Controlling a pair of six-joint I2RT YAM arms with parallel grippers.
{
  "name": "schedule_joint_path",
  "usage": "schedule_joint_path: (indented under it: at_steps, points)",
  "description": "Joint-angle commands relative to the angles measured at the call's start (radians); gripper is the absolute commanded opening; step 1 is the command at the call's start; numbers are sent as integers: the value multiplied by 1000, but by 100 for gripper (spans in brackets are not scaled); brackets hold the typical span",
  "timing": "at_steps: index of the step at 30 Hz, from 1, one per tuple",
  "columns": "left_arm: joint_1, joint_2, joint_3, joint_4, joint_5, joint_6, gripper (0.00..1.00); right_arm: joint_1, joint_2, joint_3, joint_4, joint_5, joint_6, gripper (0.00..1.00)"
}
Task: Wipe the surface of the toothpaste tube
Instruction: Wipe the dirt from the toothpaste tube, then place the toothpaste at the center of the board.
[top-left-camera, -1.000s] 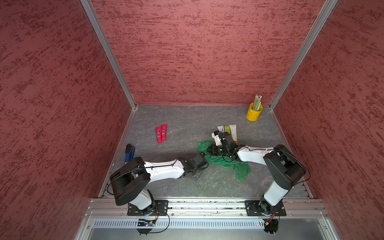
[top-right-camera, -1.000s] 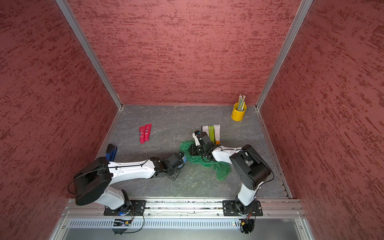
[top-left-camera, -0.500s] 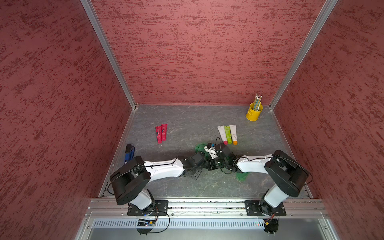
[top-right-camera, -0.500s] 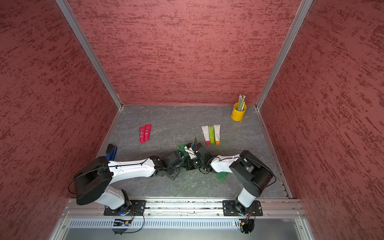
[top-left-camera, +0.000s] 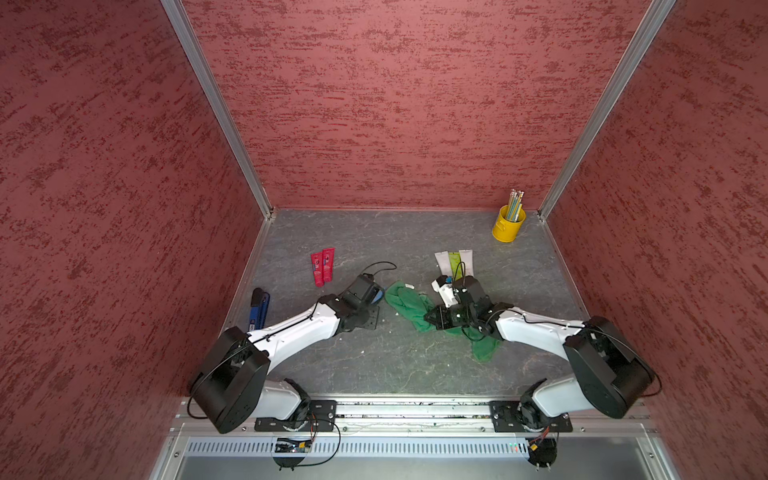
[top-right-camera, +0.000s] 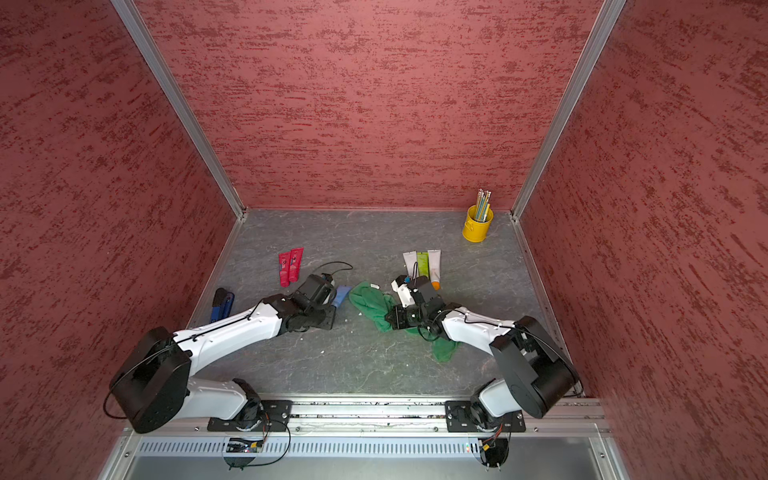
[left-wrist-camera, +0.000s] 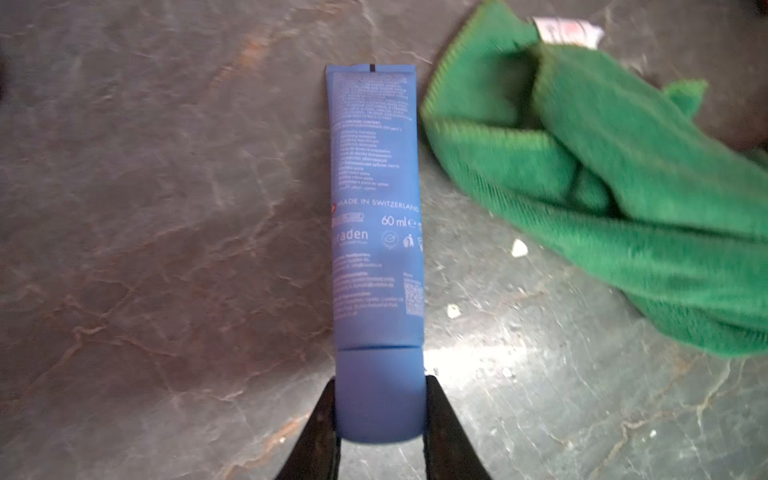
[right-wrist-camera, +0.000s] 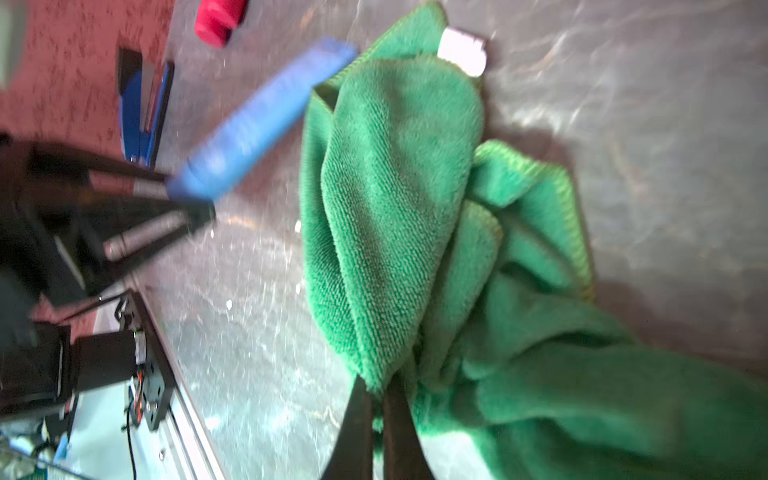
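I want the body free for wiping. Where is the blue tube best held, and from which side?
Grip the tube by its round cap, end-on along its length, as the left hand does: the cap looks stiff, and the flat body is left bare for the cloth.

soft, even light filled both top views. in the right wrist view glare streaked the table (right-wrist-camera: 257, 332) and the toothpaste tube (right-wrist-camera: 257, 120) was motion-blurred.
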Motion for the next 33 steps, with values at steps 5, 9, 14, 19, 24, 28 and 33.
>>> schedule_joint_path:
  at_steps: [5, 9, 14, 19, 24, 28, 33]
  points:
    - [12, 121, 199, 20, 83, -12, 5, 42, -147, -51, -9, -126, -16, 0]
    - [10, 245, 289, 66, 136, -34, 6, 67, -137, -29, 7, -170, -15, 0]
    - [-52, 422, 429, 67, 155, -49, 8, 74, -110, 21, -28, -138, -34, 0]
    - [-93, 548, 541, 78, 161, -67, 10, 77, -103, 38, -31, -148, -41, 0]
    - [-114, 664, 638, 107, 210, -76, 23, 78, -76, 31, -18, -143, -44, 0]
    - [-136, 673, 674, 122, 206, -66, 41, 78, -61, 29, -16, -138, -47, 0]
    - [-120, 591, 653, 126, 197, -58, 53, 78, -80, 32, -18, -125, -47, 0]
